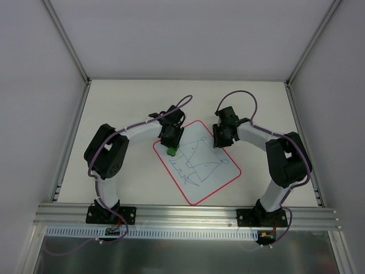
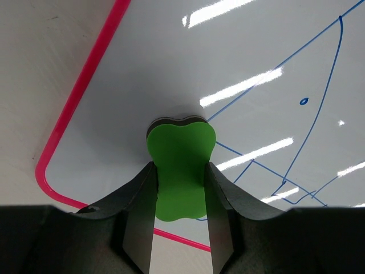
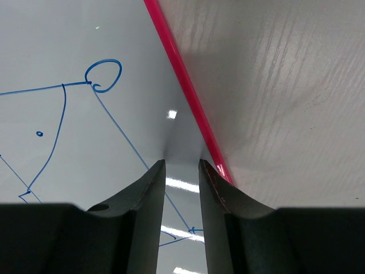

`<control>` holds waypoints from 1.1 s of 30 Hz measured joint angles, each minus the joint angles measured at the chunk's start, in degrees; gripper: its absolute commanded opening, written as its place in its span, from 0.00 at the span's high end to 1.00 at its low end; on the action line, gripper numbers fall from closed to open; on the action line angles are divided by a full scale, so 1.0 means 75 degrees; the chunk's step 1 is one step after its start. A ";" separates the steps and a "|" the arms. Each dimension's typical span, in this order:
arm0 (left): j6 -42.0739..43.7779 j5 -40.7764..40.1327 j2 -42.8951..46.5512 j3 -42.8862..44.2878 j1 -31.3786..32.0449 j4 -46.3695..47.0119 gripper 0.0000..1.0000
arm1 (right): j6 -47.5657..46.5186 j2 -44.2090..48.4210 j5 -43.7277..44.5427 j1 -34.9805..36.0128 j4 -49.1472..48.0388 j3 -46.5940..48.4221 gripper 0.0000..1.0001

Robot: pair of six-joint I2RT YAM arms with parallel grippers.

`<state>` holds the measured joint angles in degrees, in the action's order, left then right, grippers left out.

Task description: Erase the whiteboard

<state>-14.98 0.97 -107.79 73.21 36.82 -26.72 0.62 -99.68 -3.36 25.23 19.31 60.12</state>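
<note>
- A flat white rectangular whiteboard with a red border and blue line drawings (image 1: 212,178) lies skewed mid-worktop (image 1: 114,103).
- The left hand (image 2: 179,165), at the board's 10 o'clock corner, is clenched on a green foam eraser block (image 2: 181,191) that touches the board.
- The right hand (image 3: 181,162), at the 1 o'clock edge, has its fingers slightly parted and grasps nothing.

Right gripper (image 3: 181,164): jaws nearly together, narrow gap, tips low over the whiteboard (image 3: 85,34) just inside its red border (image 3: 188,97); contact likely, can't confirm. Blue line drawing (image 3: 104,76) to the left, table (image 3: 285,85) beyond the border.
</note>
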 measured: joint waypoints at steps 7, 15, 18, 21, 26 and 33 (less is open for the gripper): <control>0.0006 -0.0201 0.0029 -0.0006 0.0000 0.0122 0.56 | 0.0000 0.0009 -0.0012 0.0000 -0.0003 -0.0006 0.67; -0.0020 -0.0286 0.0038 -0.0009 0.0003 0.0143 0.54 | 0.0000 0.0044 -0.0015 0.0000 -0.0061 -0.0061 0.67; -0.0055 -0.0408 0.0038 -0.0012 0.0032 0.0143 0.55 | 0.0000 0.0055 -0.0017 0.0000 -0.0085 -0.0079 0.67; -0.0064 -0.0475 0.0038 -0.0012 0.0093 0.0146 0.58 | 0.0000 0.0064 -0.0015 0.0000 -0.0093 -0.0087 0.67; -0.0079 -0.0571 0.0038 -0.0012 0.0152 0.0149 0.58 | 0.0000 0.0067 -0.0038 0.0000 -0.0096 -0.0090 0.67; -0.0125 -0.0621 0.0038 -0.0012 0.0294 0.0157 0.74 | 0.0003 0.0067 -0.0035 0.0000 -0.0102 -0.0096 0.68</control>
<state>-15.92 -3.68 -107.50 73.12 39.03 -25.54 0.64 -99.18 -3.62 25.23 18.55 59.40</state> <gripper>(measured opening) 0.323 0.331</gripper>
